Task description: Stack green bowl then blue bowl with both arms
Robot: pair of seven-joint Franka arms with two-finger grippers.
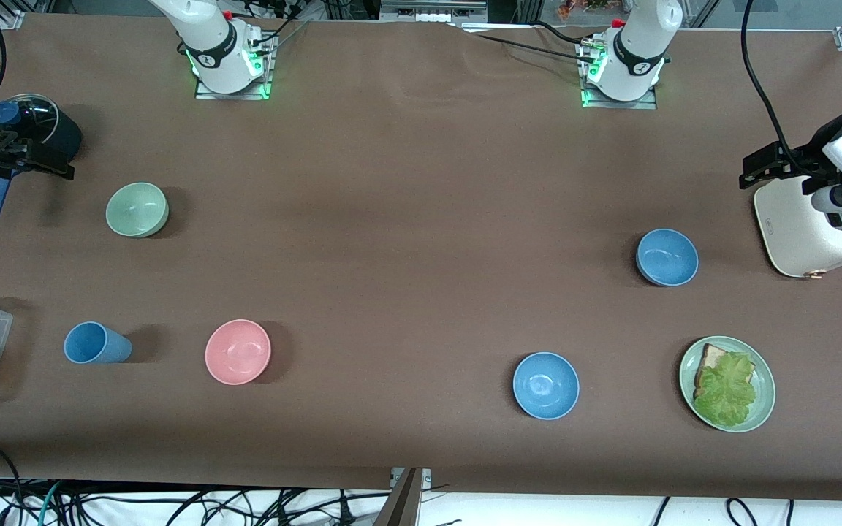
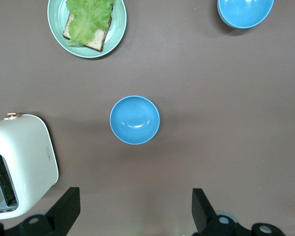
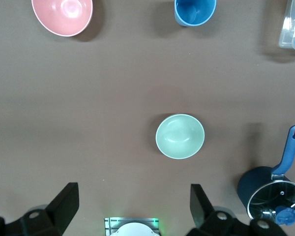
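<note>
The left end effector (image 2: 132, 216) is hanging high over the counter (image 1: 406, 219) with its fingers spread wide, and its wrist view is looking straight down on the blue bowl (image 2: 134, 120), with the toaster (image 2: 19, 164) beside it. The right end effector (image 3: 132, 214), likewise spread wide, is hovering above the green bowl (image 3: 180, 136). Only the front view is taking in both bowls at once, sitting well apart toward their own arms' ends. A brown cloth is covering the counter, with cables trailing below its edge.
</note>
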